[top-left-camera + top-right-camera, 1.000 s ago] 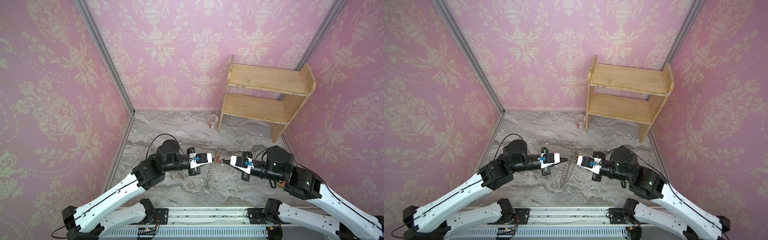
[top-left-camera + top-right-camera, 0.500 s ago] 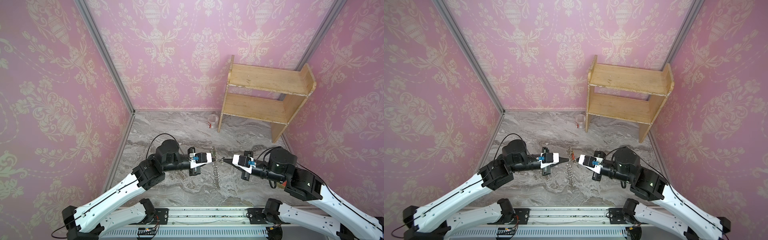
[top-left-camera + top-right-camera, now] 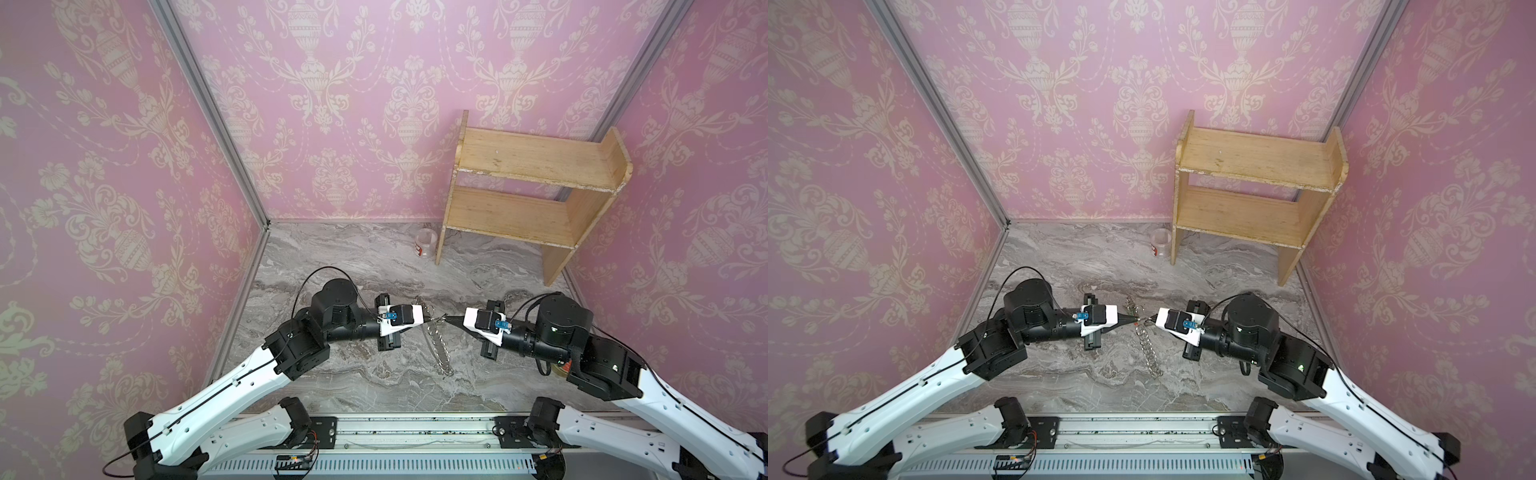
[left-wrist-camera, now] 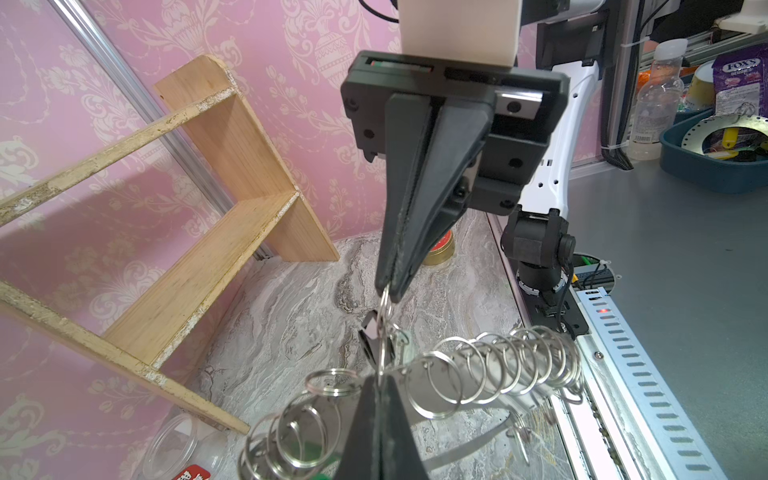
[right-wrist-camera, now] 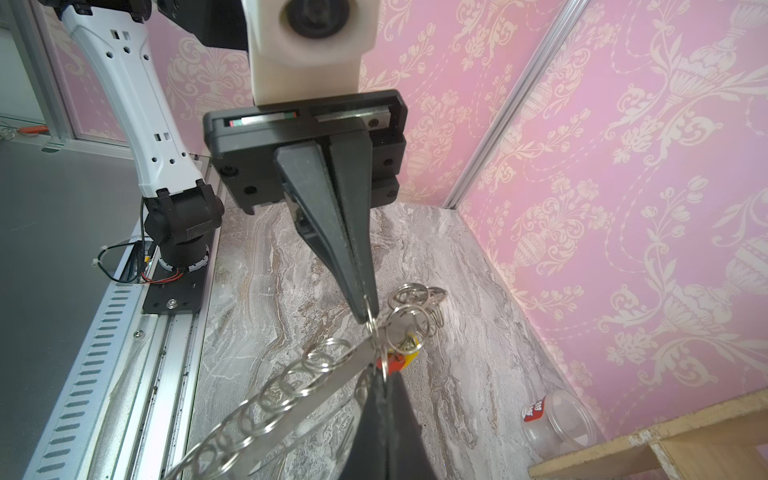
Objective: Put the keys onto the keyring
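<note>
The left gripper [image 3: 436, 319] is reaching in from the left over the middle of the marbled table [image 3: 365, 257], a little nearer the front edge than the back. Its jaws are pressing together - they are pinching one side of the keyring [image 4: 385, 309], which is hanging in the air clear of the table.

From that ring the chain [image 3: 438, 353] is dangling toward the front edge; whether its lower end is touching the table is hard to tell. In the left wrist view a flat grey strap [image 4: 461, 451] is running along beside the chain. The keys [image 5: 400, 358] are bunching just beside the pinched ring: a red-and-yellow tag is showing in the right wrist view and a black fob in the left wrist view. Whether they are threaded onto the ring cannot be told.

The right gripper [image 3: 451, 319] is coming in from the right, nearly tip to tip with the left one. Its jaws are likewise closing tight on the opposite side of the same ring.

Toward the back edge a clear jar [image 3: 425, 246] is sitting just beside the left leg of the wooden shelf [image 3: 528, 199], which is standing in the back right corner. Near the right edge a red-lidded tin [image 4: 439, 249] is showing partly behind the right gripper.
</note>
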Robot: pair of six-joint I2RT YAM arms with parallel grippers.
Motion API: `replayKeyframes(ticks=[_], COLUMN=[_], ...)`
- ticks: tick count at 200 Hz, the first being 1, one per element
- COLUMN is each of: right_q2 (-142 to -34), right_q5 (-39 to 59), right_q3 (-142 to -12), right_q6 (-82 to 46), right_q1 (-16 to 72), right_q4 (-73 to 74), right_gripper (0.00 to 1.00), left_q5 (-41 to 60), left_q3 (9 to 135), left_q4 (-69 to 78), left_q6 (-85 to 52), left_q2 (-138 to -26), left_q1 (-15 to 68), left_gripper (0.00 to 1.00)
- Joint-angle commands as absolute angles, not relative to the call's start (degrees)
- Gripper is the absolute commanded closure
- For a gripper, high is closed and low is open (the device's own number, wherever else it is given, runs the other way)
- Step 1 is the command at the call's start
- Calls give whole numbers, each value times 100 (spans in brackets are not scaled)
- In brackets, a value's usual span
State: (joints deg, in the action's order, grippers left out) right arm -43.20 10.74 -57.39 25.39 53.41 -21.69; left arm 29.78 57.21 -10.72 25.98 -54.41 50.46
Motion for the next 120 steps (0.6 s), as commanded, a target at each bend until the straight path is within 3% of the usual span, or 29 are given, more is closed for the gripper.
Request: replayKeyframes(ticks=[1,120], right_q2=[-4376,-4421], right_q5=[1195,1075], right_q3=[-5774,-5796], right_q6=[2406,2356], right_q1=[5384,5383], right_q4=[-2074,-1999], right_gripper=[100,100], left_q5=[3196,3343], left_q3=[5709,5749], left_q4=[-824,-920], left_q6=[2535,2567], left_q2=[-5344,-5370], left_q1=[5036,5036], left_gripper=[100,100])
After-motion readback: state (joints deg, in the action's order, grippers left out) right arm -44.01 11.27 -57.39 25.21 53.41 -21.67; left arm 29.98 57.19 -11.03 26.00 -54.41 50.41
